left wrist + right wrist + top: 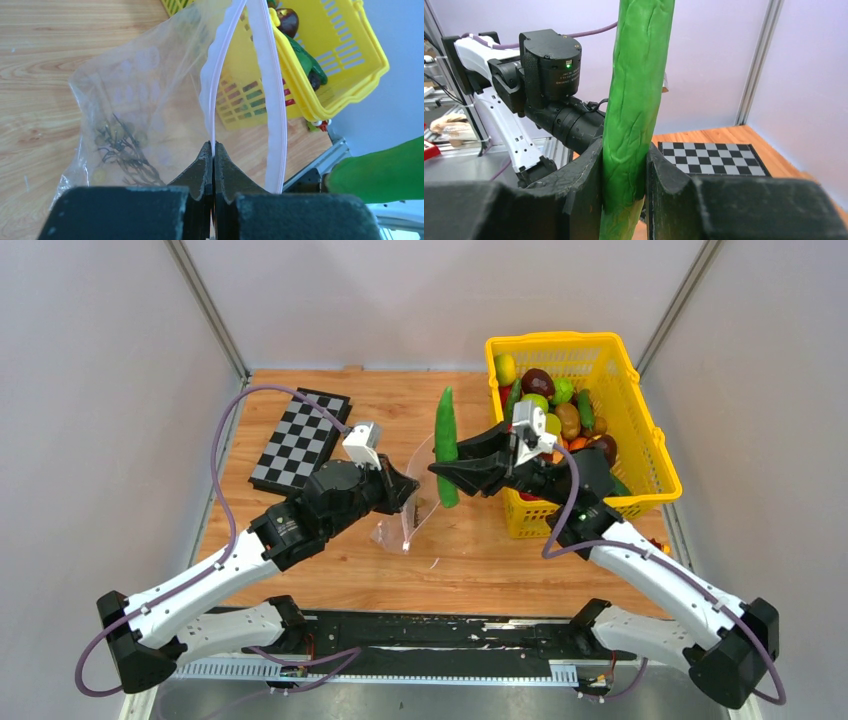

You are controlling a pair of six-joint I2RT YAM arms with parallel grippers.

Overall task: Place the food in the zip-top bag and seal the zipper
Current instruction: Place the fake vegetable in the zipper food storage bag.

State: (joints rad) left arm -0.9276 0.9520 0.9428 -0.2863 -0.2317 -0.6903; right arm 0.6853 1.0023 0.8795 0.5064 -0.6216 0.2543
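Step in hand, as judged: get the cucumber [446, 430] into the zip-top bag [140, 100].

- Left gripper [213, 150]: jaws fully closed, pinching one lip of the zipper [216, 85]. The other lip bows away, so the mouth gapes.
- Right gripper [447, 470]: narrow, clamped on the cucumber near its middle, with both ends sticking out past the fingers.
- Location, top view: the bag is at table [330, 575] centre, just off the left fingertips. The cucumber hangs just at 3 o'clock of the bag mouth, its long axis running 12 to 6. The yellow basket [600, 345] with the rest of the food is at 2 o'clock, the chessboard [300, 440] at 10 o'clock.

To do it well:
- Lead with one end and aim between the two zipper strips, not at either lip.
- The film is limp. The left pinch should hold firm and high, or the mouth folds.
- Slide it in along its length and let go only once most of it is inside.
- Risk: the tip catches the free lip and pushes the mouth shut.

Looks:
- Cucumber: long, glossy green, veined skin, tapering.
- Bag: clear, crinkly, with a dark twig-like print. No food visible inside.
- Zipper strips: pale pinkish-white.
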